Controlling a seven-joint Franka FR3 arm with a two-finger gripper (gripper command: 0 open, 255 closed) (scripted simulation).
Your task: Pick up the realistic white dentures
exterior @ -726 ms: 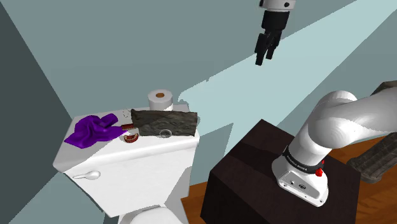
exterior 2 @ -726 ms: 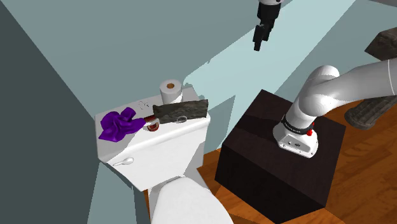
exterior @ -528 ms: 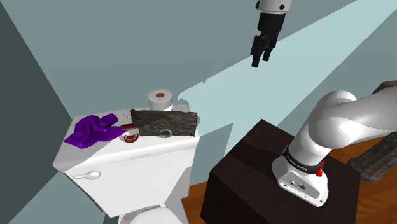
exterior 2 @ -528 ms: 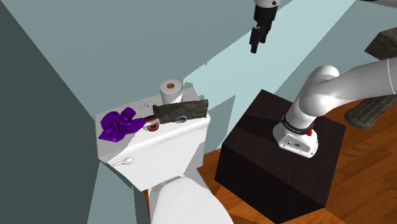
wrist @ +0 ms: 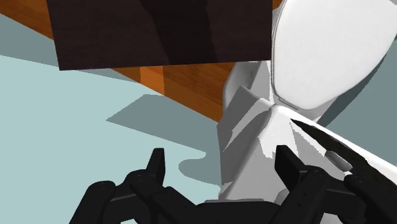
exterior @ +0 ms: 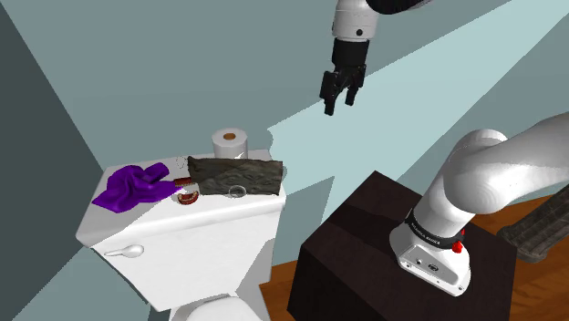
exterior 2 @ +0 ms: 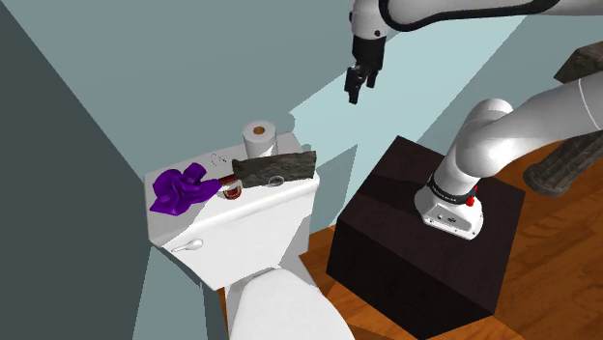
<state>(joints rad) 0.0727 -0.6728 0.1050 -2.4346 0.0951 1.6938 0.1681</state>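
toilet tank (exterior: 201, 246): smooth, glossy | purple cloth (exterior: 135, 185): crumpled fabric | floor (exterior 2: 560, 275): wood | stand (exterior: 351, 246): matt

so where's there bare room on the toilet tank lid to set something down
Free: the front strip of the tank lid, in front of the purple cloth, dentures and dark rough slab; also the stand top beside the arm base. Crowded: the lid's back half, with the toilet roll behind the slab.
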